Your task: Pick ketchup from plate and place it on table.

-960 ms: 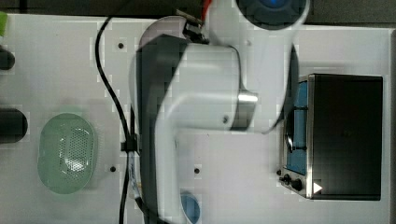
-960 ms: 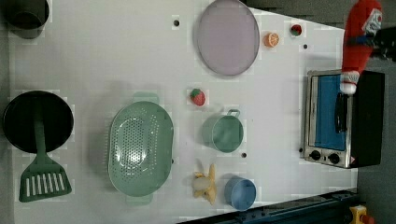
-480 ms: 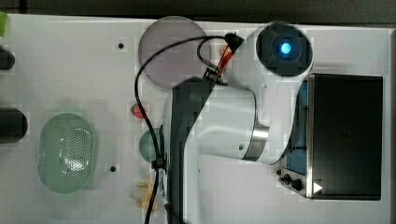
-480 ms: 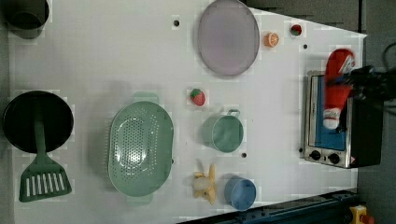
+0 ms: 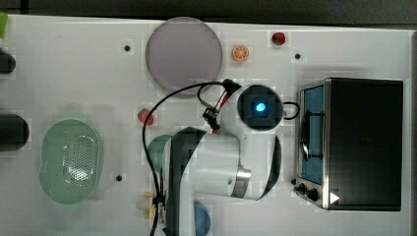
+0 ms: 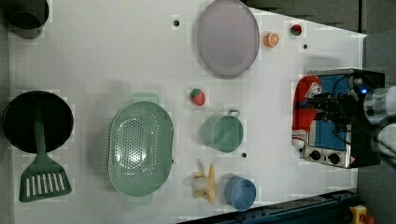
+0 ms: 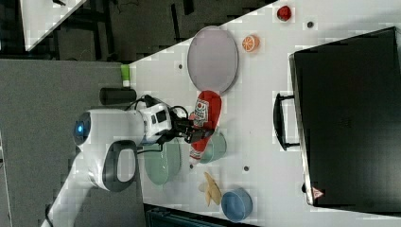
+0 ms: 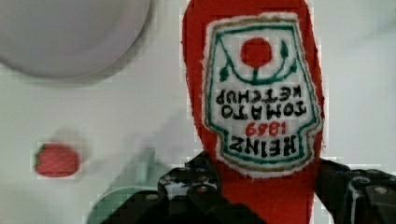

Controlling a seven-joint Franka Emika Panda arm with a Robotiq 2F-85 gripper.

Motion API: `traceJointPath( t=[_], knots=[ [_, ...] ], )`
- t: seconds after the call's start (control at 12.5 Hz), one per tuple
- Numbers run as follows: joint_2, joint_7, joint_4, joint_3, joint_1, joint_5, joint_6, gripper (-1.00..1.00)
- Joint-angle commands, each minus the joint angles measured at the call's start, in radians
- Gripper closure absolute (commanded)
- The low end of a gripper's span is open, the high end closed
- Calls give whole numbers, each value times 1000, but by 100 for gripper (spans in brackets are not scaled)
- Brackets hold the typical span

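my gripper (image 8: 261,196) sits closest in the wrist view, its two dark fingers (image 8: 191,184) on either side of the ketchup (image 8: 254,88), clamped on the red body just below the white label. the jaws stand partly apart, filled by the bottle. in the right view the gripper (image 7: 193,130) grips the ketchup (image 7: 204,124) near its middle, and the bottle hangs in the air above the table (image 7: 265,85), clear of the plate (image 7: 213,57); it is lifted, not resting on anything.

beneath it in the wrist view i see bare white table (image 8: 116,107), the corner of a teal cup (image 8: 121,200), a strawberry (image 8: 57,160) off to one side, and the rim of the plate (image 8: 70,37) further off.

in the top view the open strip of table (image 5: 265,69) lies between the plate (image 5: 183,55) and the oven (image 5: 351,142); that patch is bare apart from a dark dot, an orange slice (image 5: 240,53) and a small red thing. the orange slice lies just beside the plate's rim on the top view's right, and the small red thing (image 5: 279,38) sits near the far edge.

in the left view the ketchup (image 6: 306,109) shows against the front of the oven (image 6: 338,116), well apart from the plate (image 6: 228,37). farther across that view are the teal cup (image 6: 224,133), the green basket (image 6: 140,147), a banana (image 6: 205,182), a blue cup (image 6: 240,192), and a black pan with a green spatula (image 6: 39,158) near the table's other end.
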Motion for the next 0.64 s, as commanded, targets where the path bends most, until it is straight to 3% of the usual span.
traceJointPath(
  t=[0.08,0.48,0.56,0.64],
  knots=[
    [-14,90,-85,11,13,-94,126,-16],
    [102,132,-159,21,14,-99,245,-16],
    [127,132,-159,19,13,-99,269,-22],
    [146,132,-160,17,13,-99,293,-41]
  ],
)
